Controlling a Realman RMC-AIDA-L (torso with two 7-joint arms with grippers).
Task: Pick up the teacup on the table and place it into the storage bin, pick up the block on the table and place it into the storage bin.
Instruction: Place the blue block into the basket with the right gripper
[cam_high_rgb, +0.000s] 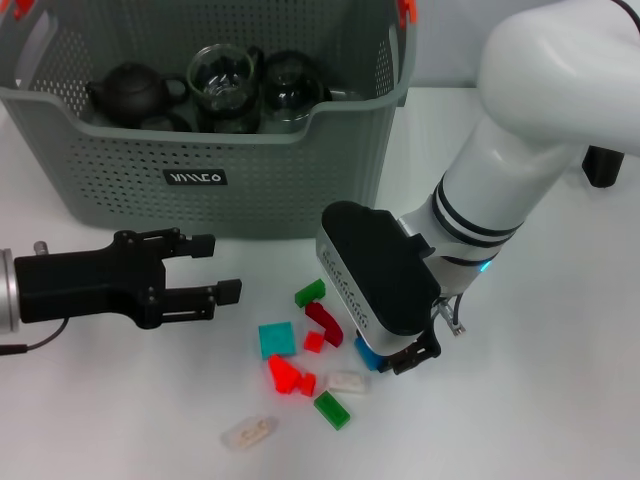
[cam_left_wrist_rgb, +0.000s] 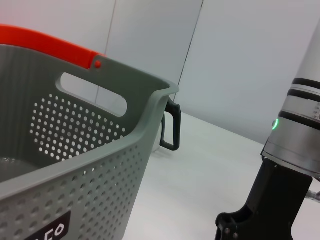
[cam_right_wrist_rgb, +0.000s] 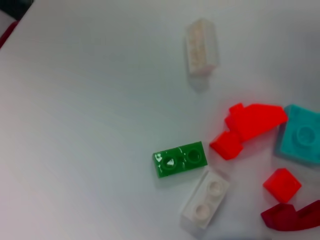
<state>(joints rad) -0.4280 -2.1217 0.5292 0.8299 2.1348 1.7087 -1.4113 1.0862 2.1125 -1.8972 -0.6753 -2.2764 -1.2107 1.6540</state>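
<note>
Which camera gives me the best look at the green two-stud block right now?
The right wrist view: the green block lies unobstructed from above, both studs clear, touching a white block. The head view shows it small near the right gripper. The left wrist view misses it.

A smooth white table (cam_high_rgb: 560, 400) carries the grey-green perforated plastic storage bin (cam_high_rgb: 130, 180) and, near it, scattered small plastic building blocks (cam_high_rgb: 310, 355): red, green, teal, white, blue.

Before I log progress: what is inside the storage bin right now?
The storage bin holds a dark teapot, a clear glass cup and a dark glass pot. Its front wall hides whatever lies lower.
</note>
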